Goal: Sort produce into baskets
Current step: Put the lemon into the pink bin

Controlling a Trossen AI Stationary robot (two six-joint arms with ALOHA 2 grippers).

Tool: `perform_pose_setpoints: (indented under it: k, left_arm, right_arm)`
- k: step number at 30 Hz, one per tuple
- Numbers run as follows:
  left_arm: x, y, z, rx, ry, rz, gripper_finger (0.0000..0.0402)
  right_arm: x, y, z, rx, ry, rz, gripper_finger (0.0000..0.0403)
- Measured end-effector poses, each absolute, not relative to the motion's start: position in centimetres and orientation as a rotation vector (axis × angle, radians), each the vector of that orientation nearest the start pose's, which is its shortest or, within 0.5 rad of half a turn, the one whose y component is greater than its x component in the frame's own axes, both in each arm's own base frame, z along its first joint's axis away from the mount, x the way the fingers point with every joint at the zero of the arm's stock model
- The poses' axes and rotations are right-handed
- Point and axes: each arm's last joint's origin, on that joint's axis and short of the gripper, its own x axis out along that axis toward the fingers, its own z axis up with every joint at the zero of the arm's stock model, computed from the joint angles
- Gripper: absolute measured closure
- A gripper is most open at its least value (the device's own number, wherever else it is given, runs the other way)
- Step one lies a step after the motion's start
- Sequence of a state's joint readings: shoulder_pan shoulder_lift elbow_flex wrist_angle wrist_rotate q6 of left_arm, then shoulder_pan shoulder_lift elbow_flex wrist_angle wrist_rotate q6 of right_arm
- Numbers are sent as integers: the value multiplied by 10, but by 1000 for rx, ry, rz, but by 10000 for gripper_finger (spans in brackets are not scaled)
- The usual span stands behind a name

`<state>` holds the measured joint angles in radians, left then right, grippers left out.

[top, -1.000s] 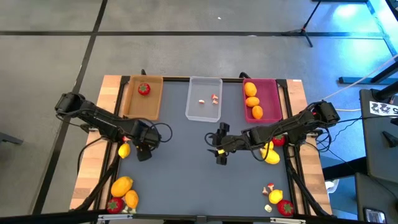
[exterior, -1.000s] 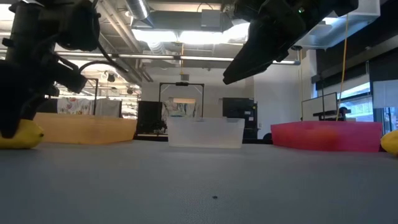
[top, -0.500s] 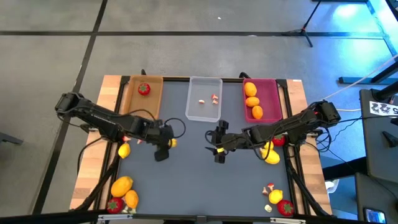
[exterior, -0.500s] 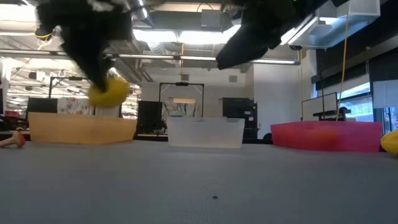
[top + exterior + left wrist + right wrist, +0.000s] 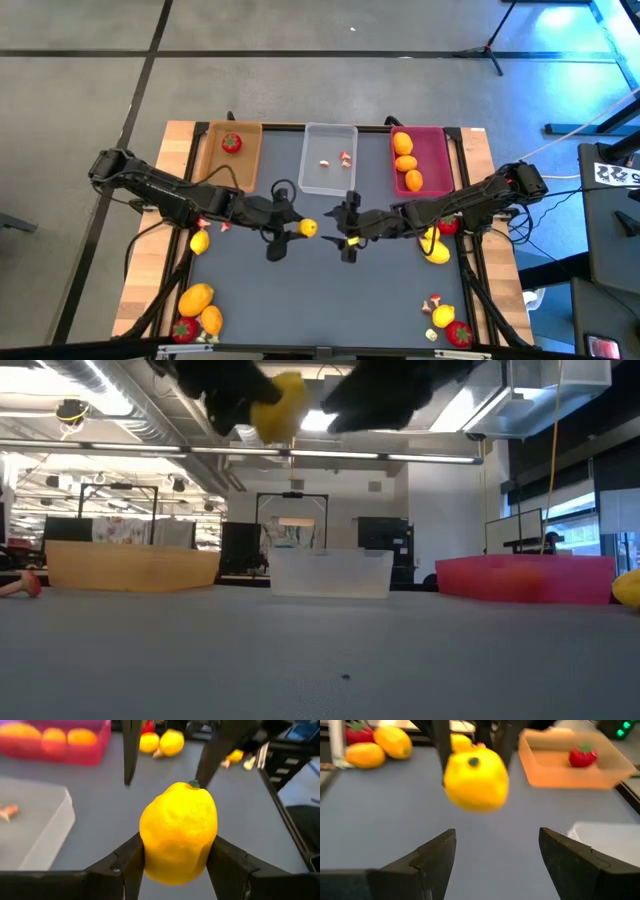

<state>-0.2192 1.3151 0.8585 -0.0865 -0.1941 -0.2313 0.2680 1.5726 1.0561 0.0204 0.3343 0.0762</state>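
High view: left gripper [image 5: 300, 228] clamps lemon [image 5: 309, 228] | right gripper [image 5: 343, 238] spread, empty, facing it

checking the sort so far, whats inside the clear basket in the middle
The clear basket holds three tiny white-and-red mushroom pieces near its middle. Nothing else shows inside from the high view, and neither arm covers it. In the low view its wall hides the contents.

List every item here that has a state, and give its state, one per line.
Left end effector: shut on the lemon, held above the table.
Right end effector: open, empty, facing the lemon.
Brown tray: holds one strawberry.
Clear tray: holds three small pieces.
Pink tray: holds three oranges.
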Motion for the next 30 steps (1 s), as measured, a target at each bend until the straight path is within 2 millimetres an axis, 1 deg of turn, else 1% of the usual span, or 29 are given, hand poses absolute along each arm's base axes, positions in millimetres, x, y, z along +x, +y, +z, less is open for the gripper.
perform_pose_setpoints:
  k: [4, 12, 16, 21, 24, 27, 30]
  left_arm:
    - [279, -54, 259, -99, 475, 67, 220]
    - [282, -55, 259, -82, 455, 63, 220]
    - [282, -55, 259, -81, 454, 60, 220]
    - [283, -55, 260, -73, 441, 66, 220]
    - [283, -55, 260, -73, 441, 65, 220]
    - [283, -55, 260, -74, 441, 62, 220]
    - [283, -55, 260, -74, 442, 61, 220]
  right_arm:
    - [340, 86, 258, -72, 415, -5, 121]
    - [345, 87, 260, -81, 348, -12, 124]
    - [345, 86, 260, -90, 342, -19, 150]
    - [346, 84, 262, -110, 320, -101, 190]
    - [346, 85, 262, -110, 318, -100, 203]
    - [346, 85, 263, -93, 313, -95, 201]
    - [346, 85, 263, -61, 310, -101, 178]
